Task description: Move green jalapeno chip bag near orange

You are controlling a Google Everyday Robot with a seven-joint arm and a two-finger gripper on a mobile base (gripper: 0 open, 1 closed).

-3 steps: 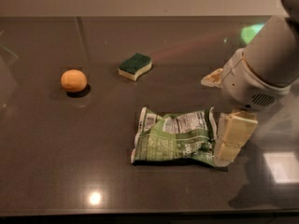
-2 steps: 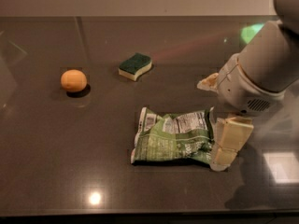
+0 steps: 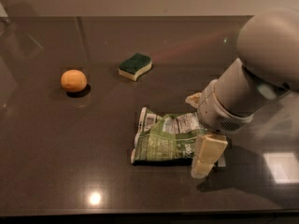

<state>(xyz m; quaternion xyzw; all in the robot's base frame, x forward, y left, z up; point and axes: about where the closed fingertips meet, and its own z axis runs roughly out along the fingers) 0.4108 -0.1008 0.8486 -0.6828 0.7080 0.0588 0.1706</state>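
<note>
The chip bag (image 3: 166, 141) lies flat on the dark table (image 3: 56, 162), just off the middle of the tabletop toward 5 o'clock. It is green and crinkled. Its long side runs from 9 to 3 o'clock, with a white sealed edge at the 9 o'clock end and a white printed panel facing up along its 12 o'clock side.

The gripper (image 3: 195, 134) is at the bag's 3 o'clock end, low over the table. Its two pale fingers are spread wide and the bag's end lies between them. One finger (image 3: 208, 154) stands at the bag's 5 o'clock corner and overlaps its edge in this view. The other shows only as a tip just past the 1 o'clock corner. The claw has not closed on the bag. Whether either finger actually touches the foil cannot be told.

The grey arm (image 3: 254, 85) reaches in from 2 o'clock and fills the right side of the view.

The orange (image 3: 73, 80) sits well apart from the bag, toward 10 o'clock from it, near the left side of the table. A sponge (image 3: 135, 66), green on top and yellow below, lies toward 11 o'clock from the bag, between the orange and the arm and further back. It touches neither the orange nor the bag.

A small bright glare spot (image 3: 95, 198) shows on the tabletop toward 7 o'clock from the bag.
</note>
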